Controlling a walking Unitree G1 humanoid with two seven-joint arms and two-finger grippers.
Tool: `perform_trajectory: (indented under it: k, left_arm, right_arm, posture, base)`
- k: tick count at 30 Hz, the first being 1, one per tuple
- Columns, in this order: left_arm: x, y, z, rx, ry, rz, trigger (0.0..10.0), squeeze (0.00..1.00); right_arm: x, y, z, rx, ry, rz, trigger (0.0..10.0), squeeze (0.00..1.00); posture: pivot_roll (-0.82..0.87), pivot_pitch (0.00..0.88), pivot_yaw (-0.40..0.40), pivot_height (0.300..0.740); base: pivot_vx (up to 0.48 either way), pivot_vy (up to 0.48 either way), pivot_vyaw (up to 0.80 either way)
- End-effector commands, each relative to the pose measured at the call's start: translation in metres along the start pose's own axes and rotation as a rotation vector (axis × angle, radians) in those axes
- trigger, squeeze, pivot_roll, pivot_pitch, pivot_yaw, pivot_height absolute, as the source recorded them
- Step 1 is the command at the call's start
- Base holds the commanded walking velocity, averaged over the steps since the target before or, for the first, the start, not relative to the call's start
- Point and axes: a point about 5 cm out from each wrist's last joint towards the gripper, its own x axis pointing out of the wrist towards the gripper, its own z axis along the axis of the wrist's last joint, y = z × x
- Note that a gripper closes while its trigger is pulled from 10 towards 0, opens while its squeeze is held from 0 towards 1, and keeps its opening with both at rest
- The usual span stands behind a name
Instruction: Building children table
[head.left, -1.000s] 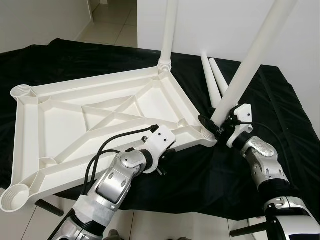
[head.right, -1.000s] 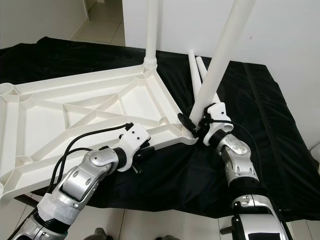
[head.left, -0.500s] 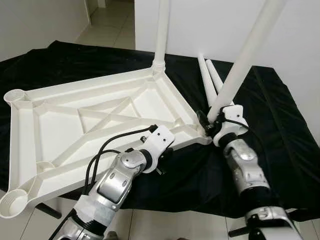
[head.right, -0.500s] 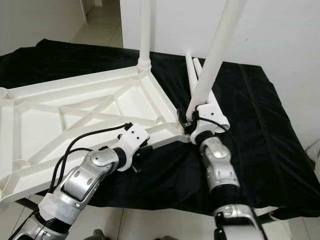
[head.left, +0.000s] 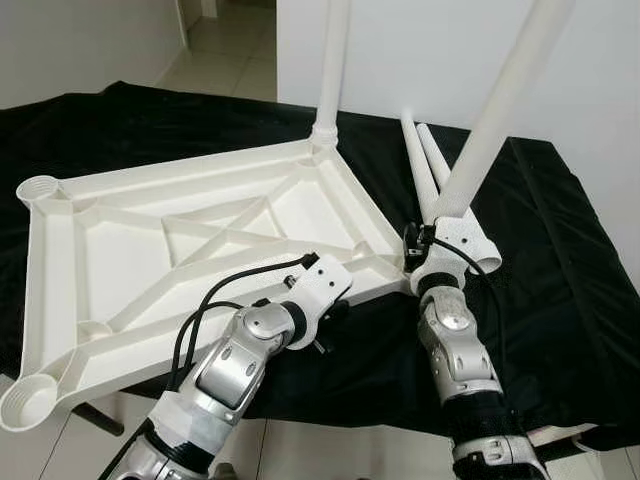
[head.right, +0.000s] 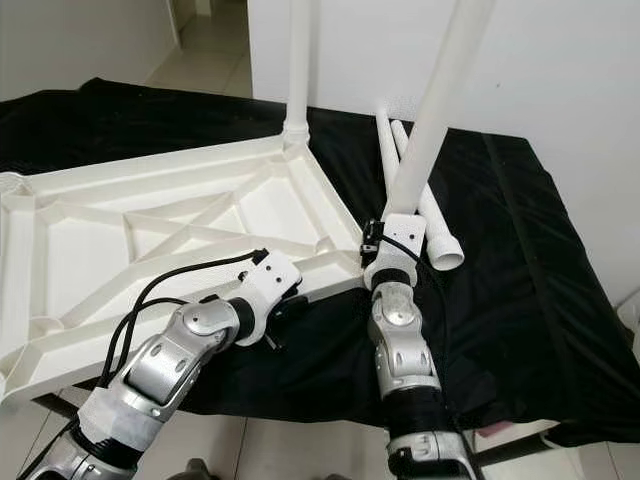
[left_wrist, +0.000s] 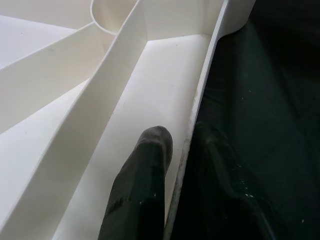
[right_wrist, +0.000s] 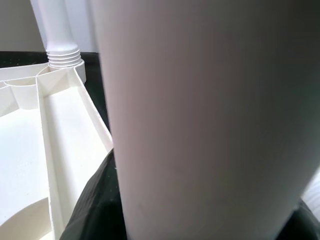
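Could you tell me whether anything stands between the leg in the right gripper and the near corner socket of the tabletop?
Nothing visible blocks it. The right gripper holds the leg tilted, its lower end right at the near corner of the tabletop. The gripper hides the socket itself, so seating cannot be judged. The left gripper clamps the tabletop's near edge, clear of that corner.

A white plastic tabletop (head.left: 200, 240) is lying upside down on a black cloth (head.left: 540, 280), its ribbed underside facing up. One white leg (head.left: 330, 70) is standing upright in the far corner socket. A second leg (head.left: 490, 120) is leaning at the near right corner, seemingly entering its socket. Two spare legs (head.left: 425, 165) are lying side by side just beyond it.
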Motion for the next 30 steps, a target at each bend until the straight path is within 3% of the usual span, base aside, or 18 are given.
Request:
perform_trajectory:
  k: [1,2,3,12,13,20,24,25,30]
  left_arm:
    - [0.001,-0.006,0.001,0.015,-0.008,-0.028,10.0,0.00]
    - [0.001,-0.006,0.001,0.015,-0.008,-0.028,10.0,0.00]
    - [0.001,-0.006,0.001,0.016,-0.008,-0.028,10.0,0.00]
    - [0.001,-0.007,0.002,0.016,-0.011,-0.029,10.0,0.00]
    - [0.001,-0.008,0.002,0.016,-0.011,-0.030,10.0,0.00]
    - [0.002,-0.008,0.003,0.013,-0.014,-0.030,10.0,0.00]
    - [0.002,-0.008,0.003,0.013,-0.014,-0.030,10.0,0.00]
    - [0.002,-0.009,0.004,0.014,-0.015,-0.033,10.0,0.00]
    - [0.002,-0.009,0.004,0.014,-0.016,-0.035,10.0,0.00]
  right_arm:
    - [-0.008,0.000,-0.026,-0.013,0.125,0.016,10.0,0.00]
    - [-0.008,-0.003,-0.024,-0.008,0.115,0.010,10.0,0.67]
    - [-0.007,-0.004,-0.022,0.001,0.106,0.011,10.0,1.00]
    - [-0.003,-0.012,-0.005,0.046,0.021,0.158,10.0,1.00]
    - [-0.003,-0.014,-0.003,0.044,0.016,0.214,10.0,0.00]
    - [0.003,-0.031,0.012,-0.031,-0.043,0.400,10.0,0.00]
    - [0.005,-0.033,0.014,-0.041,-0.048,0.424,10.0,0.00]
    - [0.010,-0.041,0.017,-0.115,-0.058,0.508,10.0,0.00]
    - [0.014,-0.050,0.019,-0.173,-0.043,0.614,10.0,0.00]
  posture:
    - [0.11,0.019,-0.062,0.740]
    - [0.11,0.016,-0.061,0.740]
    - [0.11,0.016,-0.061,0.740]
    - [0.11,0.018,-0.064,0.740]
    - [0.11,0.020,-0.062,0.740]
    - [0.11,0.026,-0.061,0.740]
    - [0.11,0.026,-0.061,0.740]
    - [0.10,0.028,-0.058,0.740]
    - [0.10,0.032,-0.056,0.740]
  base:
    - [0.000,0.000,0.00]
    - [0.000,0.000,0.00]
    - [0.000,0.000,0.00]
    - [0.000,0.000,0.00]
    - [0.000,0.000,0.00]
    - [0.000,0.000,0.00]
    - [0.000,0.000,0.00]
    - [0.000,0.000,0.00]
    - [0.000,0.000,0.00]
